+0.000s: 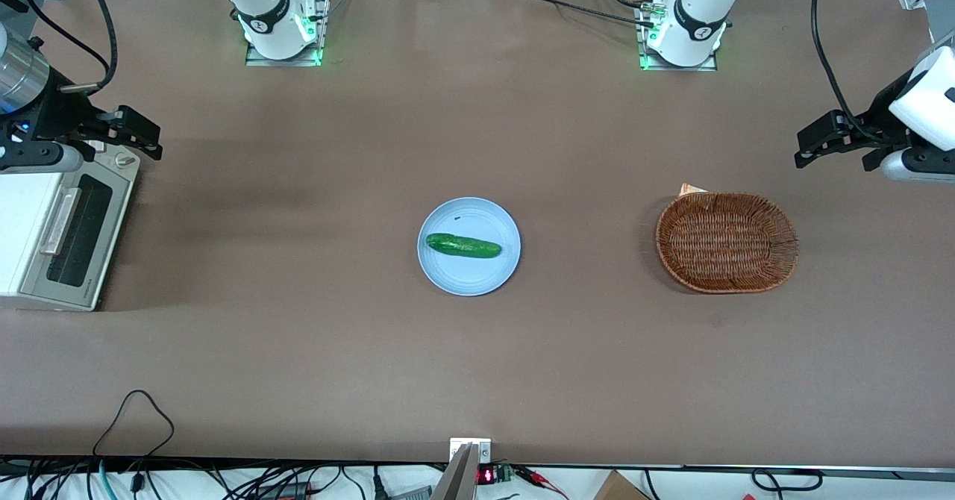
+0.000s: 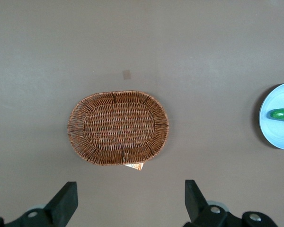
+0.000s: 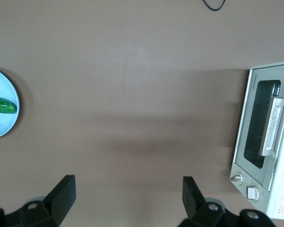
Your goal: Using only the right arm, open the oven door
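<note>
- I am seeing the toaster oven (image 1: 33, 242) cut off at the frame edge in the front view, so only part of its white body is showing; the wrist view is also clipping it.
- The right arm (image 1: 22, 104) is mostly running out of frame, with just its silver wrist cylinder, black gripper and black cable showing.
- The brown bench (image 1: 477, 366) is lying flat and matte, with cables trailing along its near edge and the arm bases glowing green at the edge farthest from the front camera.
- A light blue plate (image 1: 448, 269) is sitting mid-bench, carrying a green cucumber (image 1: 462, 245).
- A woven wicker basket (image 1: 727, 242) is resting toward the parked arm's end; a small card corner is peeking out from under its rim, and I cannot tell what it is.
- The oven door (image 1: 71, 240) is sitting shut at the working arm's end, its bar handle (image 3: 273, 126) lying across the dark glass.
- My gripper (image 3: 128, 194) is hovering above the oven's knob end, fingers spread apart and holding nothing.
</note>
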Available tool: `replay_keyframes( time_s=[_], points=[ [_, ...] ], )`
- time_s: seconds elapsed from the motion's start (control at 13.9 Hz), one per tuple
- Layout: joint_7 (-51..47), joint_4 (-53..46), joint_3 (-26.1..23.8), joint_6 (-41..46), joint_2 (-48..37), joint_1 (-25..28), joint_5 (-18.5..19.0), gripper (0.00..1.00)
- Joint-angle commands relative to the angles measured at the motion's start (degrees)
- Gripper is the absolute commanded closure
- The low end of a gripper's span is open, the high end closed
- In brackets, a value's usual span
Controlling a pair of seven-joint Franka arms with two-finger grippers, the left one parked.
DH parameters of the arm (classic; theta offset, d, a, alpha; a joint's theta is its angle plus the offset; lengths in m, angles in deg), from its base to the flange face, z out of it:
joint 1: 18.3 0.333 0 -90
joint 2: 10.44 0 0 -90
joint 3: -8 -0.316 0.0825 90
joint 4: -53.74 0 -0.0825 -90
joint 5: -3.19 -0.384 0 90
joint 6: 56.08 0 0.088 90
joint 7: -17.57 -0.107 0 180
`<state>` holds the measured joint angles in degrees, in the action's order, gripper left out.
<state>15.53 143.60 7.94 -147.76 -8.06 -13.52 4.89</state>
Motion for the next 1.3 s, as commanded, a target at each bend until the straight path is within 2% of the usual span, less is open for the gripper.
replay_keyframes(
  time_s=[0.0, 0.65, 1.01, 1.15, 1.23],
  points=[
    [-0.2, 1.3, -0.1, -0.5, -1.2, 0.1, 0.8, 0.00],
    [-0.1, 1.6, -0.1, 0.6, -0.4, 0.1, 0.8, 0.00],
    [0.1, 1.7, -0.1, 1.7, -0.4, 0.1, 2.4, 0.02],
    [1.0, 1.7, -0.1, 1.7, -0.4, 0.1, 2.4, 0.16],
    [1.0, 1.6, -0.1, 1.7, -0.4, 0.1, 2.3, 0.27]
  ],
)
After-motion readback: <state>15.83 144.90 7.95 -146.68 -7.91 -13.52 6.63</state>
